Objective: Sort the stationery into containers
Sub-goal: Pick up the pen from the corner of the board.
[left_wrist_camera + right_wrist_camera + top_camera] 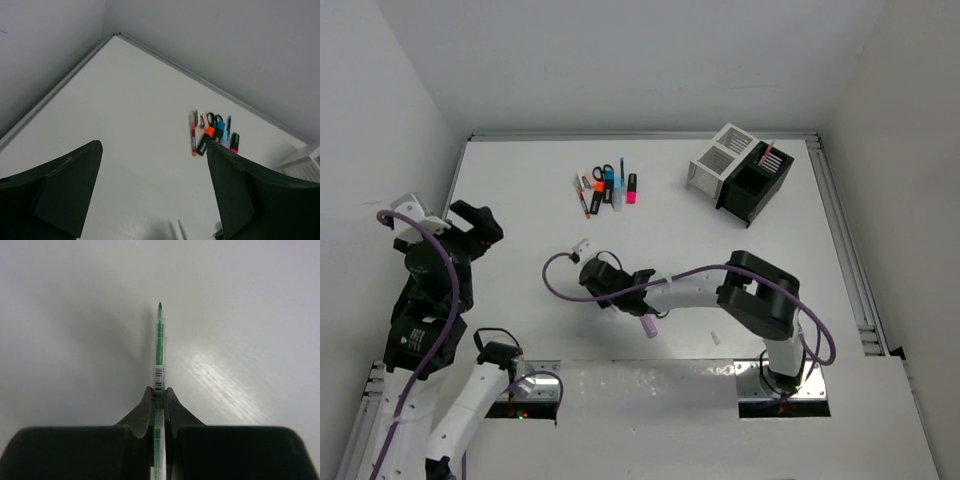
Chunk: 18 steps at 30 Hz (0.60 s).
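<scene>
My right gripper (159, 392) is shut on a thin green pen (159, 340), which sticks out forward over the bare table. In the top view this gripper (592, 272) is stretched out to the left of the table's middle. The pen's tip also shows in the left wrist view (181, 231). My left gripper (470, 225) is open and empty at the far left, held above the table (155, 190). The other pens, markers and scissors (605, 188) lie together at the back centre. The white box (717, 160) and black box (757, 180) stand joined at the back right. A pink pen (767, 152) stands in the black box.
A lilac bar (647, 326) lies by the right forearm. A tiny white piece (714, 338) lies near the right arm's base. Another white bit (582, 244) is part of the right gripper. A metal rail (845, 250) runs along the right edge, and walls enclose the table.
</scene>
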### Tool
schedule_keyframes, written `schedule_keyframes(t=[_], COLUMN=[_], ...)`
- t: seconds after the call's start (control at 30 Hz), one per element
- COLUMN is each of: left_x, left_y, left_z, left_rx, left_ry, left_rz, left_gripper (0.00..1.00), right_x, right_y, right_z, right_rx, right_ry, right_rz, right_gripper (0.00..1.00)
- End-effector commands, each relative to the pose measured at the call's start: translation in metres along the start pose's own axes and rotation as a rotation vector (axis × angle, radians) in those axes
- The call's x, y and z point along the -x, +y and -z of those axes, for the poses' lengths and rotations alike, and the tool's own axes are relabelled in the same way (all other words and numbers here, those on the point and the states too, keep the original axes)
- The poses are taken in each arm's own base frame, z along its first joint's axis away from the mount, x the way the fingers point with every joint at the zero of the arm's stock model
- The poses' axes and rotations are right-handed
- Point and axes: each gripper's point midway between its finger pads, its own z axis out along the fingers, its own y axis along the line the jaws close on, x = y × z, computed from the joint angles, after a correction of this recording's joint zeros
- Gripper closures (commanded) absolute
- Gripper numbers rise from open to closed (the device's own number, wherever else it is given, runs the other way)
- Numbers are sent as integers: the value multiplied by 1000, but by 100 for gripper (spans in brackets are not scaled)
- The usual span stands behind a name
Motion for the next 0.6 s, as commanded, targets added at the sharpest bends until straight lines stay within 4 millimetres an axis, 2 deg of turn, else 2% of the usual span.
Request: schedule_keyframes(t=[0.0, 0.03, 0.17, 0.2, 0.23, 0.27, 0.3, 0.33, 0.37, 0.43, 0.47, 0.5, 0.57], left_x=[-34, -42, -78, -85, -91, -94, -106, -109, -106, -114, -112, -117, -122], left_y=[-25, -29, -51, -65, -71, -82, -92, -99, -113, -125, -139, -143, -160], left_z=[-1, -2, 0, 6, 7, 10, 17, 18, 25, 29, 32, 32, 27], left_rx=[-143, -164, -313, -406, -457, -522, -607, -654, -751, -844, -923, -953, -1015], left_ry=[137, 166, 293, 328, 345, 351, 396, 399, 389, 400, 387, 397, 411], left_rz=[-34, -53, -127, -135, -168, -174, -183, -198, -197, -221, -220, -218, -205], left_gripper=[17, 23, 42, 47, 56, 59, 61, 62, 62, 62, 59, 52, 46], right_x=[60, 79, 108, 118, 140, 148, 160, 176, 191, 219, 226, 234, 246], right_y=[-6, -9, -34, -49, -55, -62, -79, -85, -99, -108, -112, -112, -108], right_z=[24, 34, 56, 60, 76, 84, 89, 100, 114, 136, 141, 148, 154], right_rx=[43, 63, 85, 73, 96, 99, 86, 99, 89, 98, 92, 102, 132], right_ry=[-168, -226, -327, -356, -428, -457, -495, -554, -608, -703, -727, -760, -796], right_rz=[-77, -109, -178, -202, -228, -245, -276, -291, -305, -306, -296, -293, -291], right_gripper=[100, 100, 100, 100, 100, 100, 100, 100, 100, 100, 100, 100, 100])
